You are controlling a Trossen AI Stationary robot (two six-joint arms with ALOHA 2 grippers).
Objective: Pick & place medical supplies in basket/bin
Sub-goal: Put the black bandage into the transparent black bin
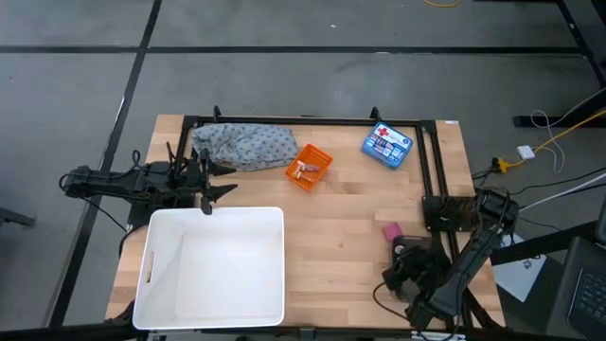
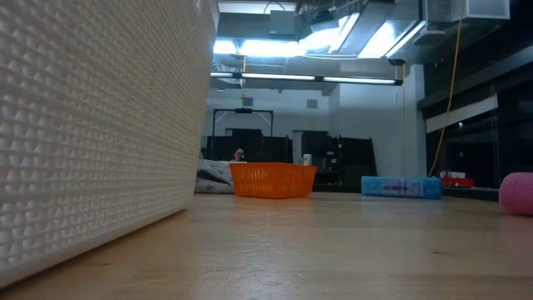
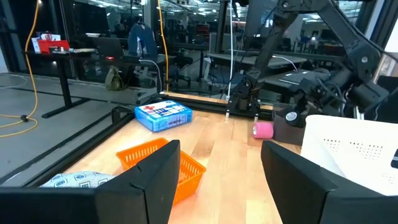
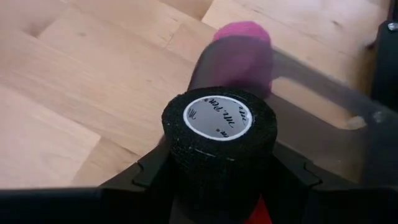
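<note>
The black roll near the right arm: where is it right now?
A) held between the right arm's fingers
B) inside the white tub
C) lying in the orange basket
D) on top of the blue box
A: the right wrist view shows the black roll clamped between the right gripper's fingers, just above the wooden table, with the pink roll lying behind it.

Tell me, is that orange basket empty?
No. The orange basket holds small pale pieces, seen from above; what they are is too small to tell.
</note>
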